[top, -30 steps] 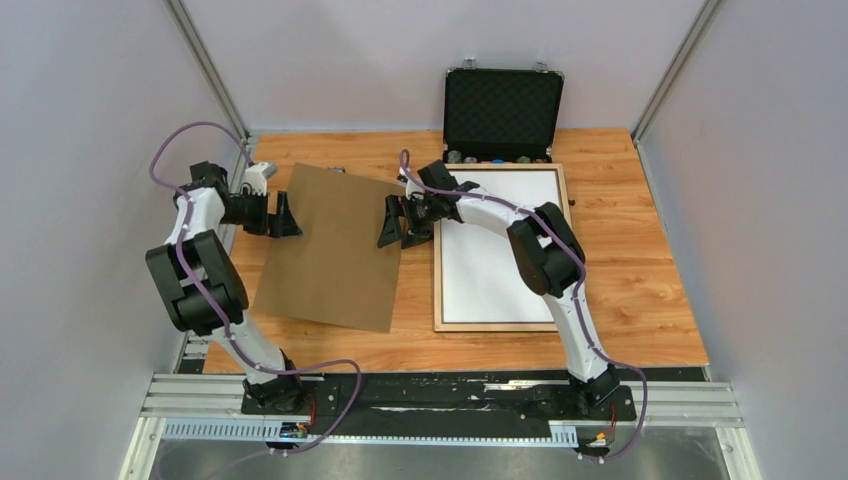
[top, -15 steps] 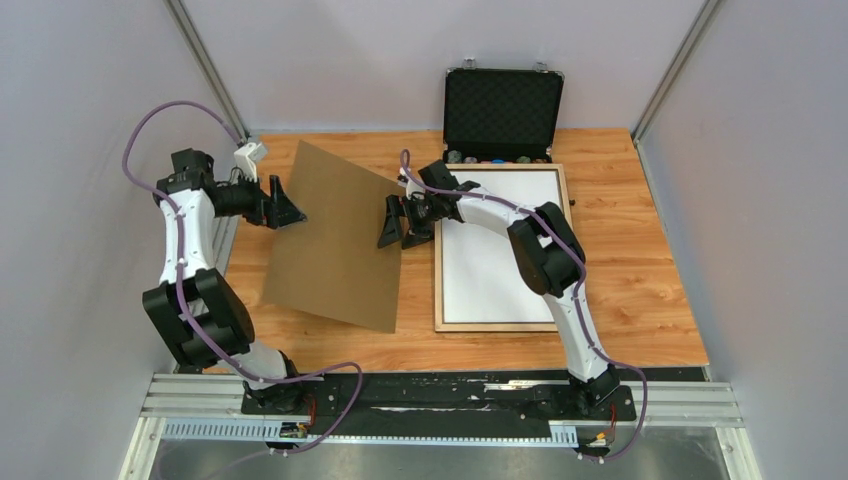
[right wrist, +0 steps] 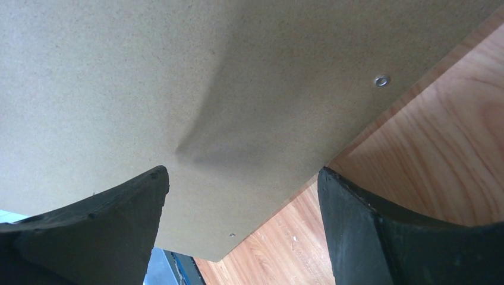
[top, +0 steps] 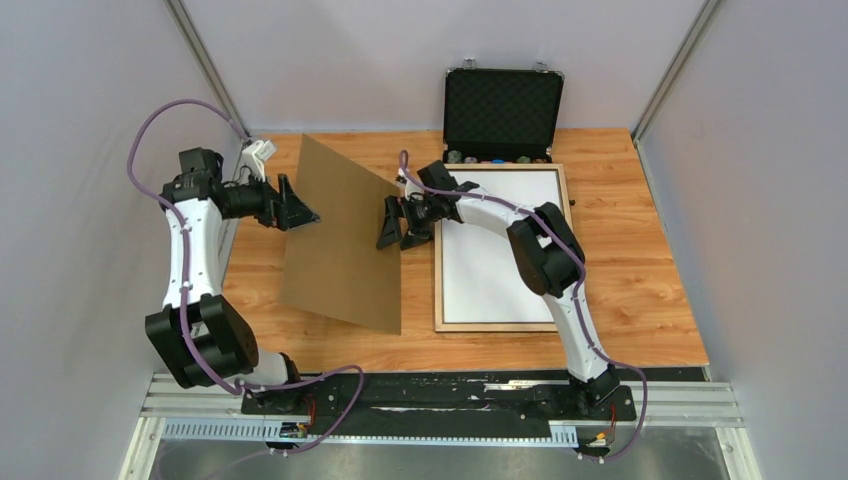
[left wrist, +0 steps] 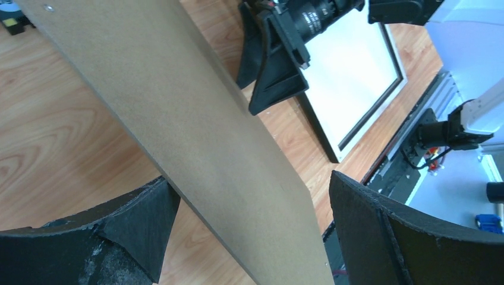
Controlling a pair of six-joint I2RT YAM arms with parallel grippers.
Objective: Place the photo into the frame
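Top external view: we see the frame (top: 438, 300) lying flat on the table (top: 640, 280), light wood side up. The photo (top: 500, 250) lies inside its rails with the plain white back facing up. A black chip case (top: 500, 105) stands open just beyond the frame's far rail. Left of the frame a brown backing panel (top: 340, 240) stands tilted, its edge nearest the frame low and its edge away from the frame raised.

The right gripper (top: 393, 225) sits just off the frame's left rail, at the panel's low edge. Its jaws are spread wide, and in its wrist view the panel fills the space above both fingers (right wrist: 101, 219). The left gripper (top: 298, 210) is well left of the frame, at the panel's raised edge. Its jaws are also spread wide, with the panel passing between them. We cannot tell whether either finger presses on the board.
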